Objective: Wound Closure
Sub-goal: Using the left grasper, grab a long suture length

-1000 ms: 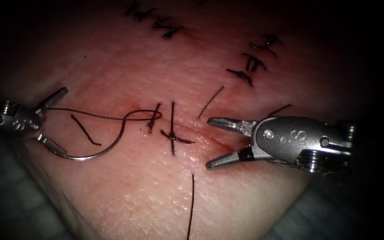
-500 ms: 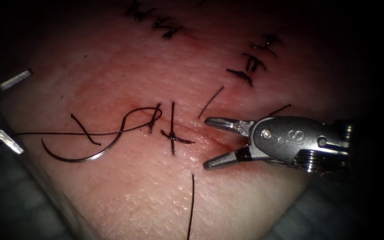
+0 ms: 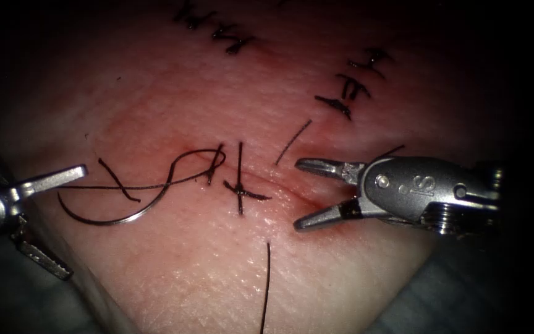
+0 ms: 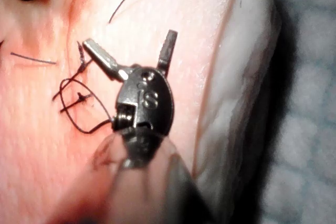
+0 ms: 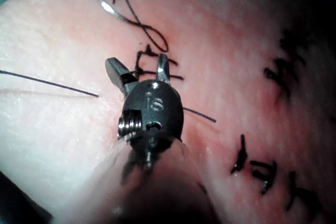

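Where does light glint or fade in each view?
Endoscope view: corners fade dark; the needle glints, lying free on the tissue left of the cut; left tool and right tool open, empty. Right wrist view: needle glints. Left wrist view: tissue brightly lit.

A pale slab of tissue [image 3: 217, 266] rests on a grey-blue cloth [image 3: 7, 297]. On the tissue, left of the cut [image 3: 279, 185], lies a curved needle [image 3: 103, 218] with dark thread [image 3: 156, 184] trailing. Loose cut ends of thread [image 3: 266, 284] lie nearby.
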{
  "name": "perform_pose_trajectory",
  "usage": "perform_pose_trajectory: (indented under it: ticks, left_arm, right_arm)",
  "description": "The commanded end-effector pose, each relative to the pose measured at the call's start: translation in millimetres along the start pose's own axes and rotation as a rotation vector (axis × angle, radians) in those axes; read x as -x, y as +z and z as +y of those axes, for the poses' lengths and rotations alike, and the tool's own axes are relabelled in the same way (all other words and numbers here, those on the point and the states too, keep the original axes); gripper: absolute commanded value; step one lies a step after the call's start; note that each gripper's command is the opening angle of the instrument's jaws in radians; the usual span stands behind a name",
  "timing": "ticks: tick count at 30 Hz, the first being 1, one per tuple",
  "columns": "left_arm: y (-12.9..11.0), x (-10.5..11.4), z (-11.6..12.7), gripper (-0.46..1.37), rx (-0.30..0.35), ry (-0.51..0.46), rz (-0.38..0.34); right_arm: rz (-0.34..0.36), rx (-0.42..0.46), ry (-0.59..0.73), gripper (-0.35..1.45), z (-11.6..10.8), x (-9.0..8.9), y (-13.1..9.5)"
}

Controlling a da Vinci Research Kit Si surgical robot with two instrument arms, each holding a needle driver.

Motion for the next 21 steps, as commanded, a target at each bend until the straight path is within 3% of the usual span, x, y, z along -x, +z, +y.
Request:
perform_pose_trajectory:
  ticks: [1,10,21]
  left_arm:
    - [1.8,0.3,0.5,0.95,-0.003,0.067,0.007]
    - [10.2,2.7,3.3,0.97,0.029,0.219,0.067]
    - [17.0,4.0,6.2,0.96,0.046,0.289,0.091]
  right_arm:
    - [0.007,0.006,0.002,0.97,0.4,0.0,-0.9]
    - [0.011,0.048,0.014,0.97,1.7,1.0,-3.8]
    - [0.010,0.049,0.013,0.97,1.7,1.3,-4.0]
